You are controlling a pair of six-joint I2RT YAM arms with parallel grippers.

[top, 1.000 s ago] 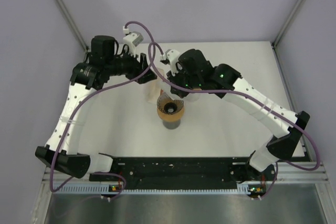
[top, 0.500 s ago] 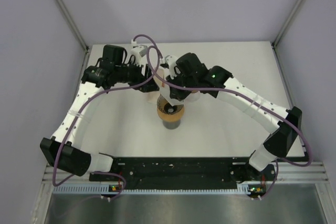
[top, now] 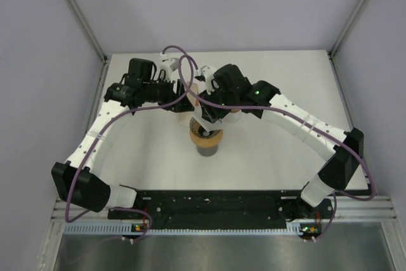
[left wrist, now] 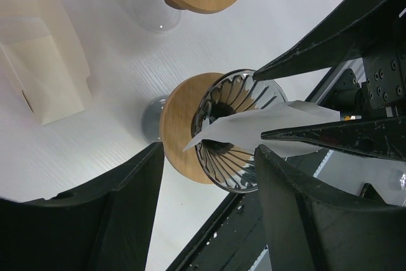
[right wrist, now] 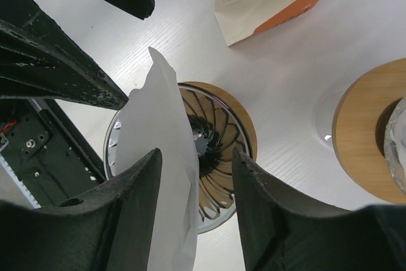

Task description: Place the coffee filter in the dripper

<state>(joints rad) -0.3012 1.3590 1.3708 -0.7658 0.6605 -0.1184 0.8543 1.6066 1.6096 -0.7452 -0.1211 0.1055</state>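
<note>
Fingers (right wrist: 266, 220) of the right gripper (right wrist: 196, 157) stand parted around the coffee filter (right wrist: 158, 125); the left gripper (left wrist: 208, 157) gapes wide, empty.
The flat folded filter lies across the glass dripper (right wrist: 219, 125), its long axis running from the right gripper toward the left, pointed corner leading.

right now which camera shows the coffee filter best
Left wrist: the coffee filter shows as a white sheet with its corner reaching past the rim of the glass dripper. Right wrist shows it large, but it is cut off at the bottom edge. From the top camera it is partly hidden under the right gripper.
</note>
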